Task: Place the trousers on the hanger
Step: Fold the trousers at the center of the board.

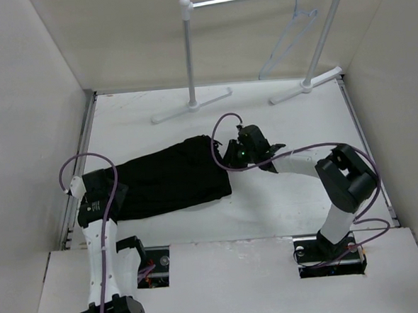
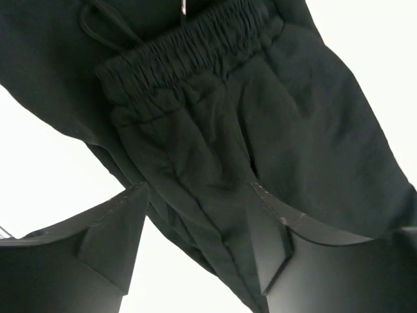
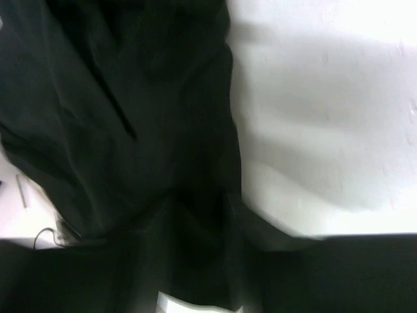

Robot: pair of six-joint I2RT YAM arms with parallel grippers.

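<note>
**A:** Where are the trousers?

**B:** Flat on the surface, from its left edge to the middle. The cloth is soft, limp and light, so it will likely sag and slip on thin wire. I'd take the gathered waistband, the firmest part.

**A:** And the end effectors?

**B:** The left end effector stands open astride a fold, just short of the waistband. The right end effector is at the cloth's other end, but the view is too dark to tell its jaws.

**A:** Any room to move?

**B:** The hanger hangs on the rack at the far right corner, well apart. There's bare surface between; mind the rack's feet.
</note>
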